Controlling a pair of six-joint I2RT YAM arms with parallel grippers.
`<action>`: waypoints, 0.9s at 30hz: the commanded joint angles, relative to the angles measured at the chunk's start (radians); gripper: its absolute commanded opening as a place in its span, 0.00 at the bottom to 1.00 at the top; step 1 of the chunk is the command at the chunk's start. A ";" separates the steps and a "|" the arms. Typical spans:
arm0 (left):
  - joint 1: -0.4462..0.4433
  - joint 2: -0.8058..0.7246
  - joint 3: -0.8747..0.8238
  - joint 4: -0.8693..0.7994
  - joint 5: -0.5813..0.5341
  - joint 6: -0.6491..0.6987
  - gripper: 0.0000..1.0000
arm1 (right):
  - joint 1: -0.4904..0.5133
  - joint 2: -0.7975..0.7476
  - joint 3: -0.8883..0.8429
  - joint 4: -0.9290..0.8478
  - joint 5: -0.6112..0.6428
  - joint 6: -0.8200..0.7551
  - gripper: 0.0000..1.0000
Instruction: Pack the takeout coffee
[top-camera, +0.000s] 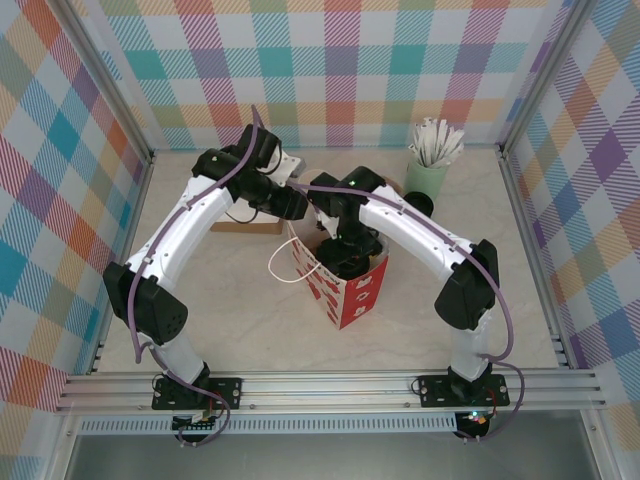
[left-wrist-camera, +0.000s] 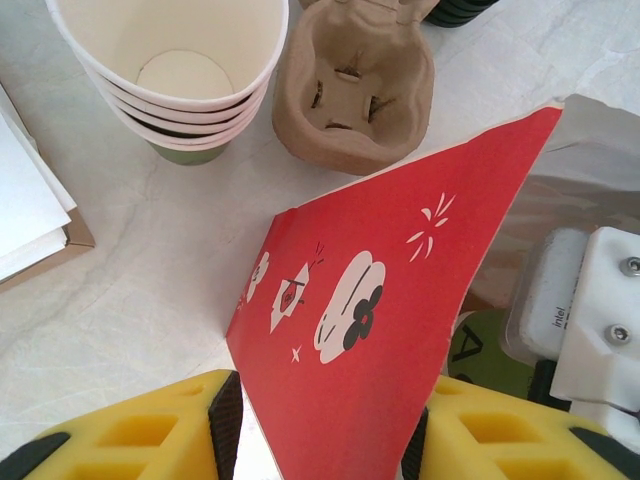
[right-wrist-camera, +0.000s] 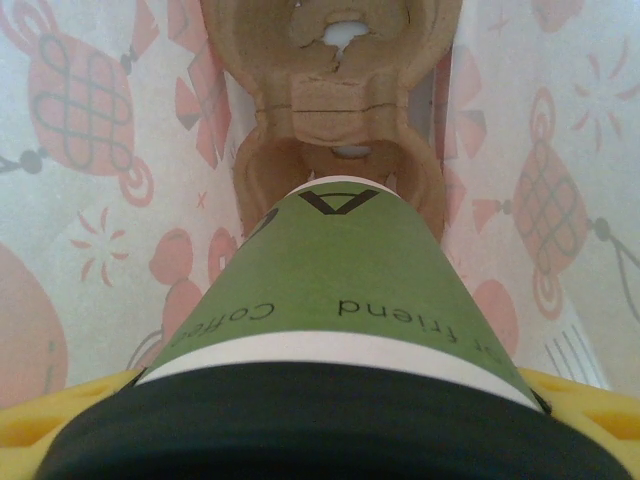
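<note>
The takeout coffee (right-wrist-camera: 340, 270), a green cup with a black lid (right-wrist-camera: 300, 430), hangs inside the red paper bag (top-camera: 350, 290). Its base sits at the near pocket of a brown cup carrier (right-wrist-camera: 340, 100) lying in the bag. My right gripper (right-wrist-camera: 330, 420) is shut on the cup just below the lid, reaching down into the bag (right-wrist-camera: 80, 200). A bit of the cup (left-wrist-camera: 480, 350) peeks past the bag's edge in the left wrist view. My left gripper (left-wrist-camera: 320, 430) is part open around the bag's red wall (left-wrist-camera: 370, 330) at the rim, at the bag's far left corner (top-camera: 300, 215).
A stack of green cups (left-wrist-camera: 175, 70) and a spare brown carrier (left-wrist-camera: 350, 85) stand behind the bag. A pale-mint cup of white sticks (top-camera: 428, 170) is at the back right. A flat cardboard piece (top-camera: 245, 225) lies to the left. The bag's white handle loop (top-camera: 285, 265) hangs out leftward.
</note>
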 joint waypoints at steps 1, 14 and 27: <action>0.013 -0.031 -0.011 0.011 -0.012 0.004 0.46 | -0.004 0.001 -0.020 0.014 -0.006 -0.024 0.78; 0.013 -0.021 -0.011 0.018 -0.025 0.003 0.46 | -0.003 -0.036 -0.111 0.091 0.021 -0.060 0.78; 0.014 -0.014 -0.007 0.014 -0.021 0.004 0.46 | -0.004 -0.039 -0.160 0.133 0.016 -0.076 0.79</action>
